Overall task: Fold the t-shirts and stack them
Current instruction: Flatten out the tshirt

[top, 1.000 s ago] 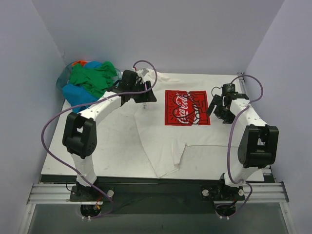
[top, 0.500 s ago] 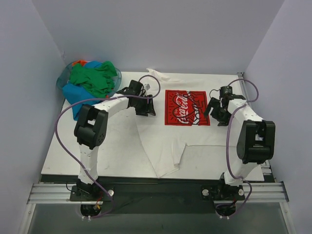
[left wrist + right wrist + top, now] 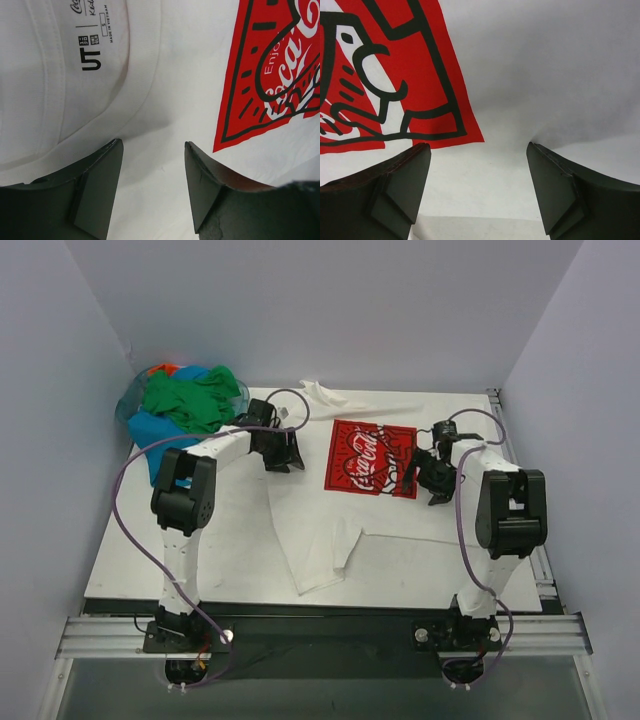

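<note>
So far, hardly any of the job looks done. The white t-shirt (image 3: 330,530) lies open in the middle of the table (image 3: 140,560), front side up, with its red logo (image 3: 368,458) showing. It is not folded yet, though its edge toward 6 o'clock looks a bit bunched and crooked. The left pincer (image 3: 152,150) is low over the shirt at the 9 o'clock side of the logo, right by the neck hole (image 3: 145,65). Its two fingers are partway apart and hold nothing. The right pincer (image 3: 477,150) is at the 3 o'clock side of the logo, wide apart, with only flat cloth under it. The heap of other t-shirts (image 3: 185,405), green, blue and orange, sits in the 10 o'clock corner, all scrunched up. I think every fold is left to do, and no stack is started.
</note>
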Robot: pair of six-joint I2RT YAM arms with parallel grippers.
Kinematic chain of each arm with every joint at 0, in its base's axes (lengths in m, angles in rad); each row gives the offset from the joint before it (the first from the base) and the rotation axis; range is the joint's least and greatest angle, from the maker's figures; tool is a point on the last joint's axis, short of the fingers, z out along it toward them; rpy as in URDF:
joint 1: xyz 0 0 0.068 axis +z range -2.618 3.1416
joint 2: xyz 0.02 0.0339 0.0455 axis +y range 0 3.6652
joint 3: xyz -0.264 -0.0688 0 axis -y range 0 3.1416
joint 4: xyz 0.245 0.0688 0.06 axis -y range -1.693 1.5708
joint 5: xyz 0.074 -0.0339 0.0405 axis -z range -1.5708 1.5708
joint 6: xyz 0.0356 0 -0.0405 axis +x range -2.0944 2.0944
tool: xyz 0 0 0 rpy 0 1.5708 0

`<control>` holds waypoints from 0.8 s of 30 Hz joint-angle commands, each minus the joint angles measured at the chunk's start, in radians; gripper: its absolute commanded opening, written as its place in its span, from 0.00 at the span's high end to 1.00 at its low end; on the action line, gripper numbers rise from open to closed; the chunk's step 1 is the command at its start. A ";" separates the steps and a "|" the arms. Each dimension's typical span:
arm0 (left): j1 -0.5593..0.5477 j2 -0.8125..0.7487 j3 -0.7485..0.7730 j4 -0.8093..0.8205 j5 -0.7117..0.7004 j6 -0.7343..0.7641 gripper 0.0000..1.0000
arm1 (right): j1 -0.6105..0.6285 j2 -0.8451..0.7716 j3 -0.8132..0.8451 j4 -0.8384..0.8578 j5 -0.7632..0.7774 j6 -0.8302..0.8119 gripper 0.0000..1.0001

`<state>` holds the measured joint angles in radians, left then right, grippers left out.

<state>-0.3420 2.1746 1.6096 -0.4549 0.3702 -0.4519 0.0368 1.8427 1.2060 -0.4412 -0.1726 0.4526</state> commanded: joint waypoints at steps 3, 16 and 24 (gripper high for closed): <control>0.055 0.086 0.113 -0.060 -0.054 0.035 0.37 | 0.041 0.058 0.084 -0.076 -0.034 0.005 0.21; 0.072 0.307 0.575 -0.278 -0.154 0.108 0.37 | 0.095 0.201 0.309 -0.159 -0.088 0.028 0.21; 0.055 0.167 0.508 -0.242 -0.166 0.082 0.36 | 0.095 0.167 0.397 -0.217 -0.110 -0.006 0.21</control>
<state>-0.2802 2.4607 2.1475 -0.6926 0.2424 -0.3805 0.1291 2.0567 1.5612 -0.5774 -0.2623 0.4675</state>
